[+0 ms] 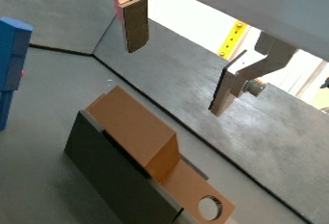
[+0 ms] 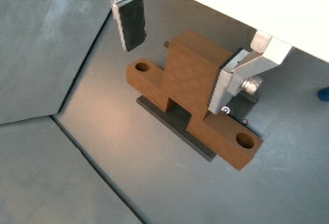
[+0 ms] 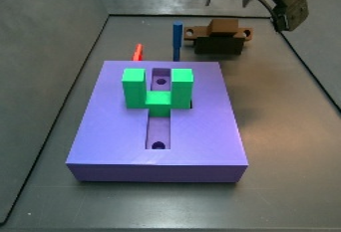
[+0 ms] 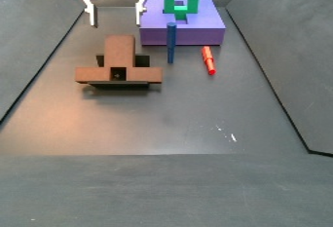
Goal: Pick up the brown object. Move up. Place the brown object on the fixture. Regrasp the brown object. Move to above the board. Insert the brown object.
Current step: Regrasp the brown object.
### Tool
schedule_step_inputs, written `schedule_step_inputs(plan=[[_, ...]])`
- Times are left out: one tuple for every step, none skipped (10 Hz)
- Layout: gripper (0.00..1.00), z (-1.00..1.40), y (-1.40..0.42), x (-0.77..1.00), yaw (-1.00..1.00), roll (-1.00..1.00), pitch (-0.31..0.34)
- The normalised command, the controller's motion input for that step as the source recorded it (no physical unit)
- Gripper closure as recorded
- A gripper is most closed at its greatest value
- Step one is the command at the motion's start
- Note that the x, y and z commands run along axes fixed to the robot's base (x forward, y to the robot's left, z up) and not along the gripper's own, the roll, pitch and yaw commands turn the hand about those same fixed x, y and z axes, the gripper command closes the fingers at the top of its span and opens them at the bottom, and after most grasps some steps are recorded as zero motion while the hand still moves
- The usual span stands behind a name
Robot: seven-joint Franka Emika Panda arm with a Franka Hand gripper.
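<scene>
The brown object (image 4: 120, 63) is an orange-brown bar with a raised middle block and round end holes. It lies across the small dark fixture (image 4: 115, 86), and both wrist views show it there (image 1: 139, 130) (image 2: 184, 82). The gripper (image 4: 115, 15) is open and empty, hanging above the floor just behind the bar. In a wrist view its fingers (image 2: 131, 21) stand wide apart and touch nothing. The gripper also shows in a side view, above and beside the bar (image 3: 217, 32). The purple board (image 3: 200, 126) carries a green U-shaped block (image 3: 156, 85).
A blue upright peg (image 3: 176, 37) stands between the board and the fixture (image 3: 217, 47). A thin red peg (image 4: 207, 58) lies on the floor beside the board (image 4: 212, 28). Grey walls enclose the floor. A yellow ruler strip (image 1: 230, 38) lies on the white area beyond the floor.
</scene>
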Motion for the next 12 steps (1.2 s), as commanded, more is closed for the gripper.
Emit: schedule_step_inputs(plan=[[0.00, -0.17, 0.00, 0.10, 0.00, 0.00, 0.000], [0.00, -0.17, -0.10, 0.11, 0.12, 0.00, 0.000], [0.00, -0.17, -0.19, 0.10, 0.22, 0.00, -0.009], [0.00, -0.14, -0.18, 0.12, 0.21, 0.00, 0.000], [0.00, -0.14, -0.13, 0.09, 0.25, 0.00, 0.051], [0.00, -0.15, -0.11, 0.02, 0.29, 0.00, 0.026], [0.00, -0.20, -0.05, 0.04, 0.31, 0.00, 0.066], [0.00, -0.22, -0.03, 0.05, 0.33, 0.00, 0.066], [0.00, -0.23, -0.01, 0.09, 0.33, 0.00, 0.069], [0.00, -0.23, -0.02, 0.20, 0.31, 0.00, 0.106], [0.00, -0.23, -0.02, 0.23, 0.29, 0.00, 0.120], [0.00, -0.25, -0.03, 0.23, 0.27, 0.00, 0.129]])
